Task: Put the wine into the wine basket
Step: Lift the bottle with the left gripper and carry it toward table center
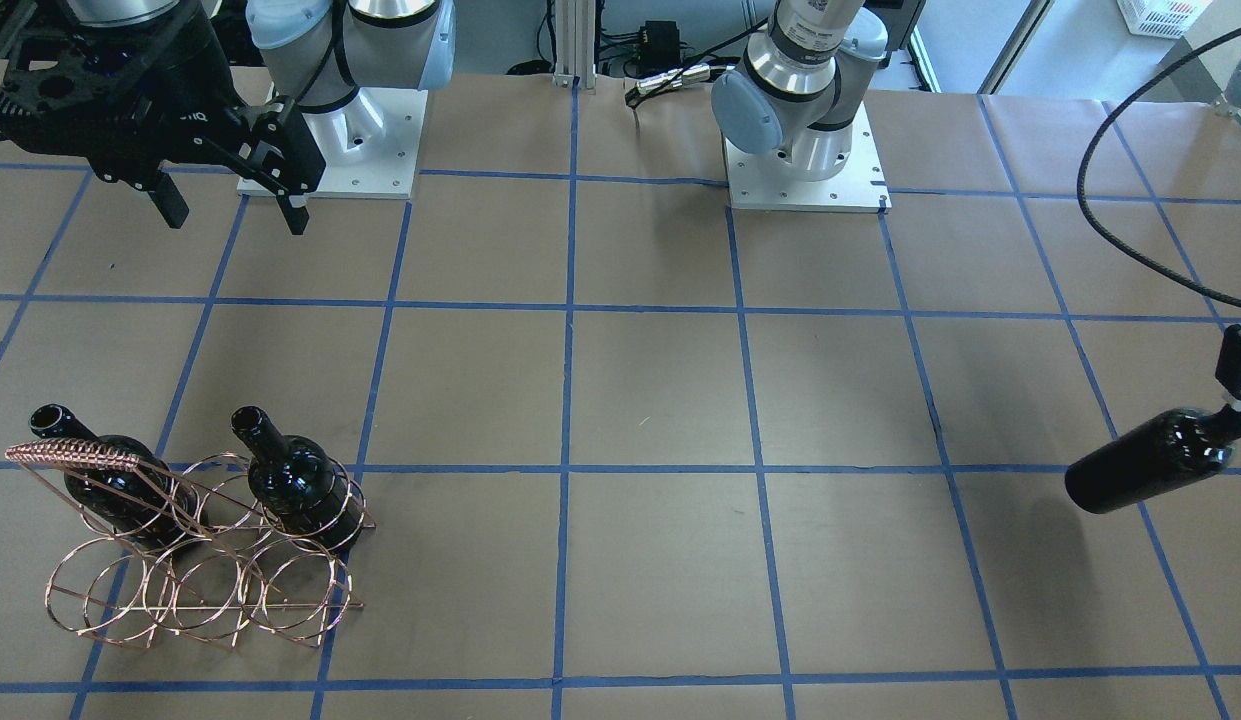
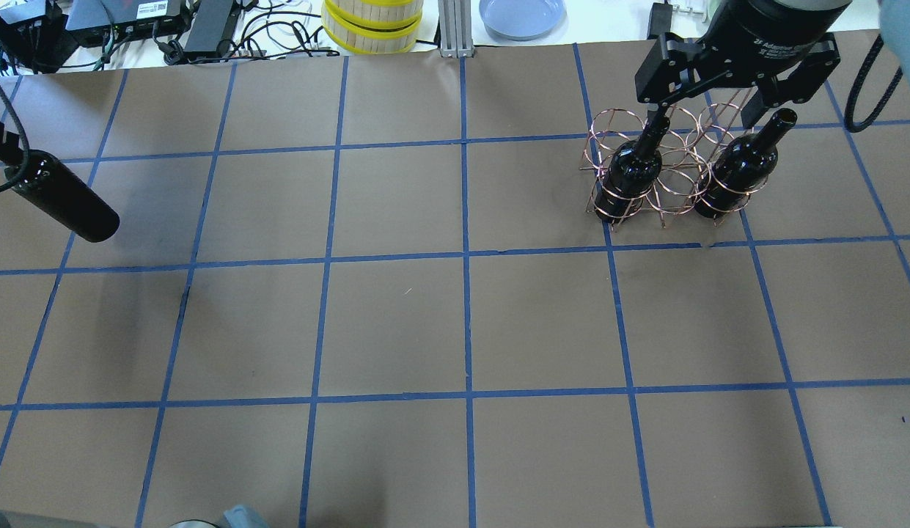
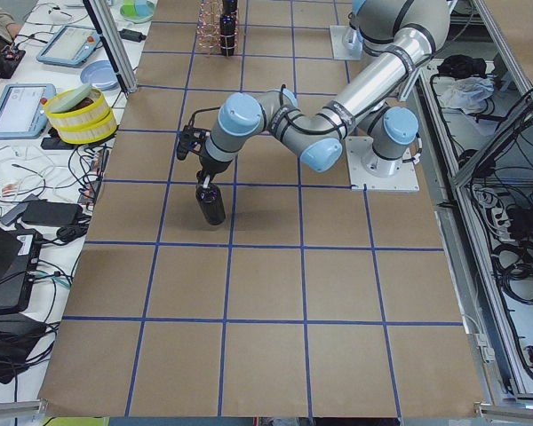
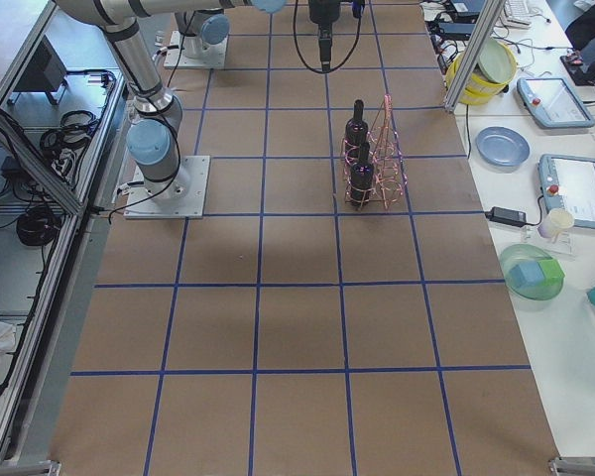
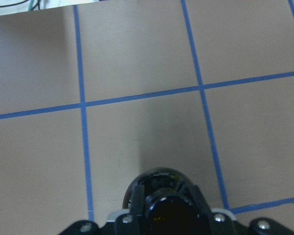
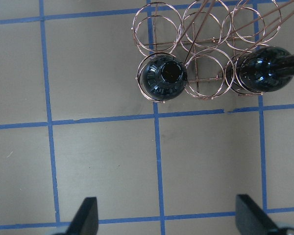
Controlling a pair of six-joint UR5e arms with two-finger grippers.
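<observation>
Overhead exterior: left gripper (image 2: 4, 150) clamps wine (image 2: 66, 202); right gripper (image 2: 702, 110), spread, hangs over wine basket (image 2: 671, 165) holding two bottles (image 2: 634, 169).

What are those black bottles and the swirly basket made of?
The bottles look like dark glass: smooth, very shiny, with bright light spots on their shoulders, though glossy plastic can't be ruled out. The basket looks like thin metal wire with a coppery shine; you can see the table through its hoops.
</observation>
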